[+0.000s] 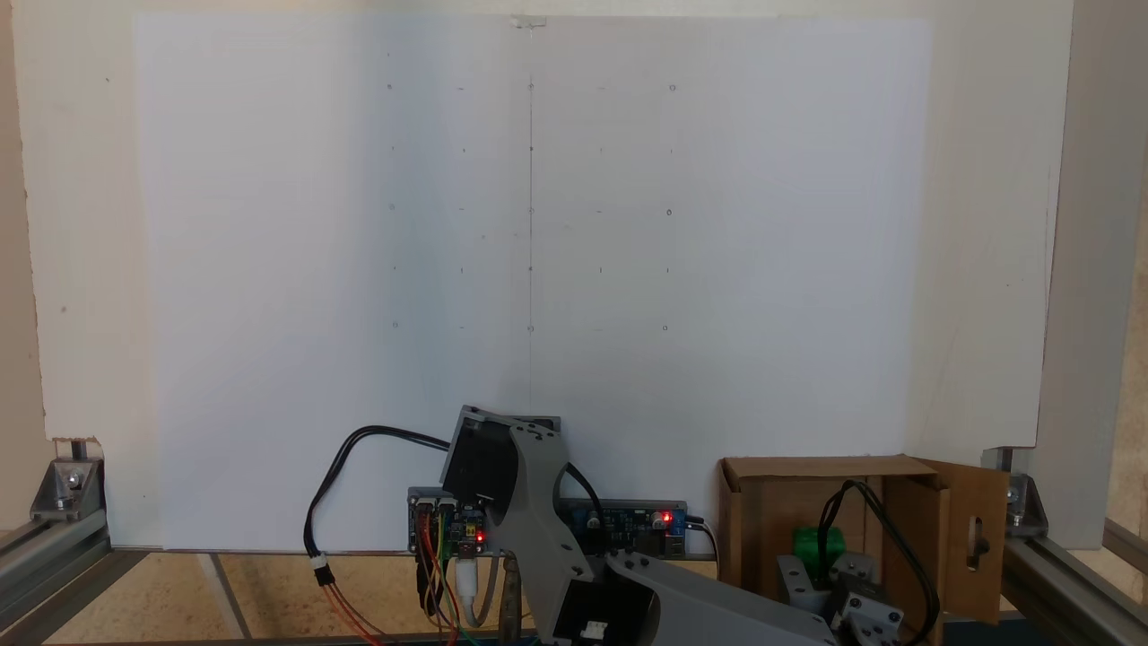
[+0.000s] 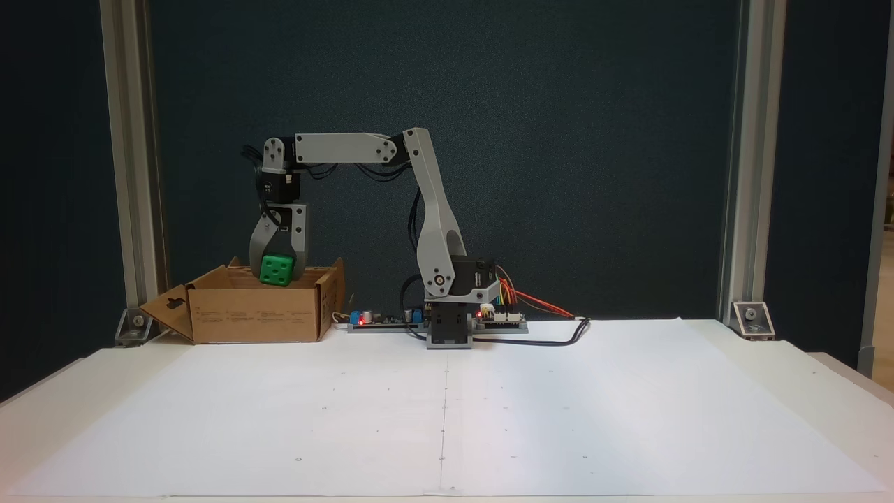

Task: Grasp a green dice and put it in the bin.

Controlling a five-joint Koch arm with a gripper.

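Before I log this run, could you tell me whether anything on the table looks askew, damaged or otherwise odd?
Nothing stands out. The gripper holds the green dice between its fingers just above the open bin, whose flaps are splayed outward but intact. The white sheet lies flat, and the cables by the arm's base look tidy.

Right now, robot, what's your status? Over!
Gripper shut on green dice, pointing down. Dice above the open bin, not yet dropped. Nothing between dice and bin. Over.
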